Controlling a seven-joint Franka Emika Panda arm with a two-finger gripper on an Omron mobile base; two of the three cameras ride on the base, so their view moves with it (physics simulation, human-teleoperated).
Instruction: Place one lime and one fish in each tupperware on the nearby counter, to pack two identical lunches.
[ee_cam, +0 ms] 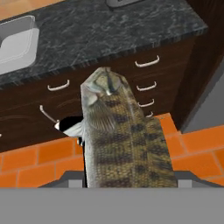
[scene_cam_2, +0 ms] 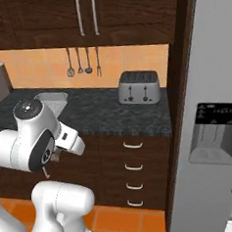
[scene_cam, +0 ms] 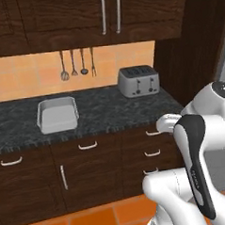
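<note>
In the hand view, a slim grey-brown mottled fish (ee_cam: 114,131) rises straight up from the bottom of the picture, its body running along the line of the claw (ee_cam: 127,186). That lie fits a fish pinched between the two fingers and carried lengthwise. The fingertips themselves are hidden behind its broad flank, so the grip is a reading of how it sits rather than something plainly seen: the claw looks part closed on the fish, about as wide as the body is thick. Carried this way, the fish hangs in the air over the orange tiled floor (ee_cam: 35,162), well short of anything it could rest on.

Beyond the fish stand dark brown wooden drawers (ee_cam: 144,83) with curved silver handles, and above them the dark speckled stone bench (ee_cam: 113,30). A shallow pale grey rectangular tupperware (scene_cam: 57,114) with rounded corners sits flat on that bench, open side up and apparently bare inside. It is well apart from the fish, off to the left as the hand camera looks. It also shows behind the arm's shoulder in the right base view (scene_cam_2: 55,98). Its upright, open position leaves it ready to receive the fish from above.

Further along the bench a silver toaster (scene_cam: 139,80) stands against the orange tiled wall, clear of the tupperware. To my judgement the carry is mid-way, with the arm folded close to the base.
</note>
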